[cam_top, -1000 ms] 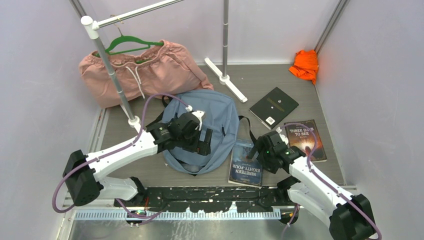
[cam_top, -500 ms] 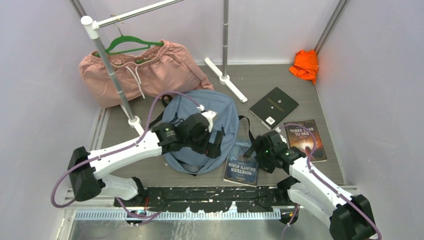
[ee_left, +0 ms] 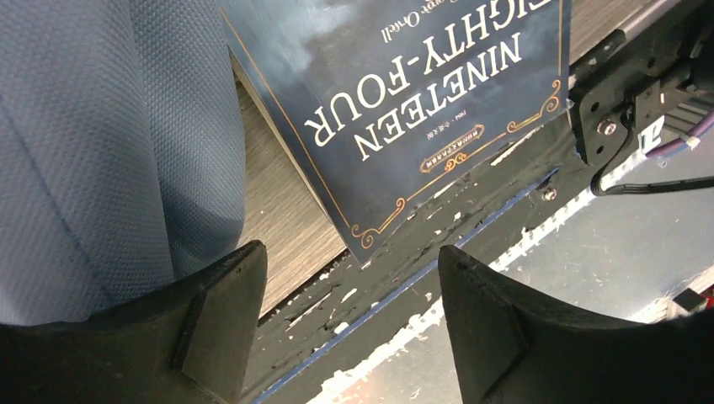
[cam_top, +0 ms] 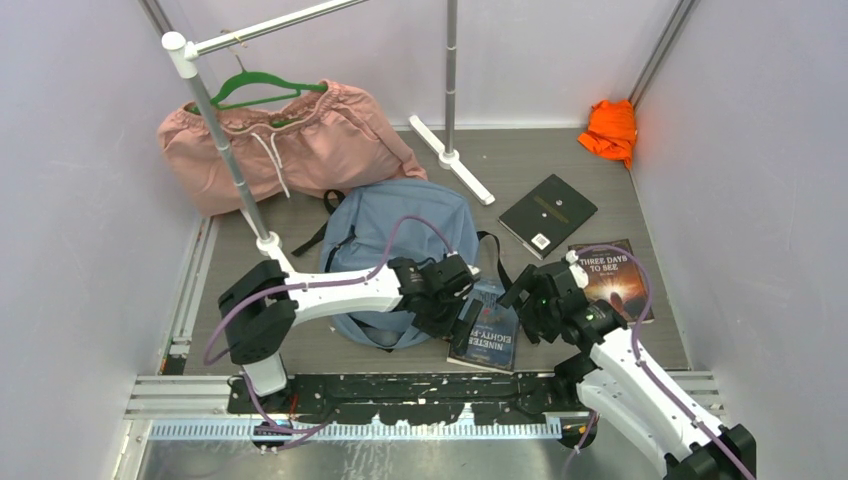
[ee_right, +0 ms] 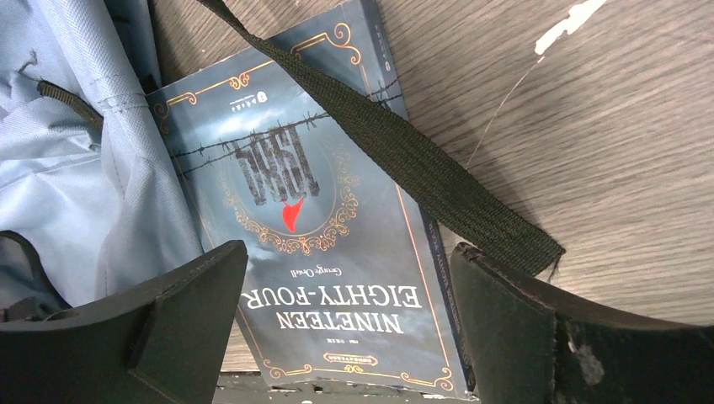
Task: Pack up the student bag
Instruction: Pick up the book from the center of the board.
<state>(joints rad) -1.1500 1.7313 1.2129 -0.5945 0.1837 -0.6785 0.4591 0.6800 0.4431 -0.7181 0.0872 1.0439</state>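
Observation:
The student bag (cam_top: 400, 232), dusty blue with black straps, lies flat at mid-table. Its fabric fills the left of the left wrist view (ee_left: 109, 151). A dark "Nineteen Eighty-Four" book (cam_top: 490, 338) lies against the bag's right edge, with a black strap (ee_right: 404, 143) draped over its upper part. My left gripper (cam_top: 462, 318) hangs open over the book's near-left corner (ee_left: 421, 93), nothing between its fingers (ee_left: 221, 311). My right gripper (cam_top: 522, 300) stands open just right of the book, its jaws straddling the cover (ee_right: 337, 252) without touching it.
A black book (cam_top: 547, 213) and a "Three Days to See" book (cam_top: 612, 280) lie to the right. A pink garment on a green hanger (cam_top: 285, 140) hangs at the back left from a rack (cam_top: 230, 160). An orange cloth (cam_top: 610, 130) sits in the far right corner.
My left arm swung right and nearer, from above the bag to the book's near-left corner, and its jaws narrowed a little. The book turned slightly. The right gripper barely shifted.

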